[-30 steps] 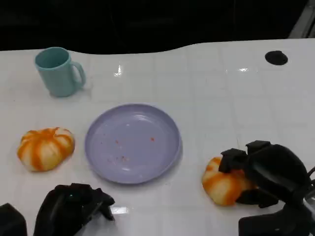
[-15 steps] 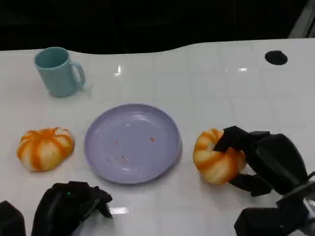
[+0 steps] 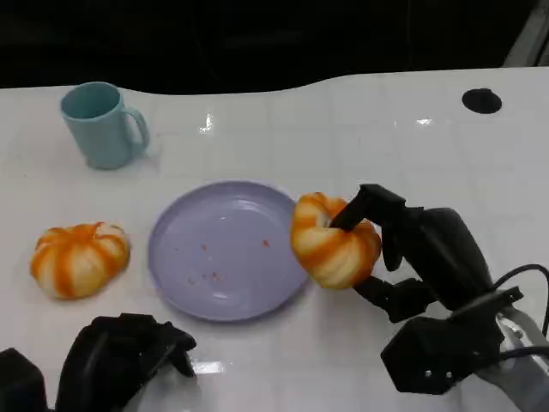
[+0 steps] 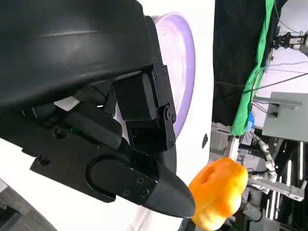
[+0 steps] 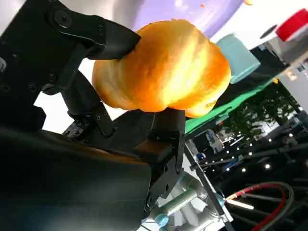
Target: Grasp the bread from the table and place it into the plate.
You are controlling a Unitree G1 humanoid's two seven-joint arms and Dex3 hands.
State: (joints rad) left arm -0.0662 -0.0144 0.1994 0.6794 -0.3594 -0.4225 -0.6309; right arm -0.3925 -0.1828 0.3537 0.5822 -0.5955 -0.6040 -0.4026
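Note:
My right hand (image 3: 420, 257) grips an orange-and-white bread roll (image 3: 330, 240) and holds it lifted at the right rim of the lavender plate (image 3: 225, 283). The right wrist view shows the same roll (image 5: 163, 72) pinched between black fingers (image 5: 103, 36), with the plate (image 5: 202, 14) beyond it. A second orange bread roll (image 3: 79, 257) lies on the table left of the plate. My left hand (image 3: 120, 360) rests low near the table's front edge, fingers curled in and holding nothing. The left wrist view shows that hand (image 4: 96, 110), the plate's edge (image 4: 185, 72) and the lifted roll (image 4: 219, 192).
A teal mug (image 3: 103, 124) stands at the back left. A small black round mark (image 3: 481, 100) sits on the white table at the back right. The table's dark far edge runs along the top. A few crumbs dot the plate.
My right hand has lifted the bread roll off the table and carried it left, from the front right to the plate's right rim. The left hand has stayed put.

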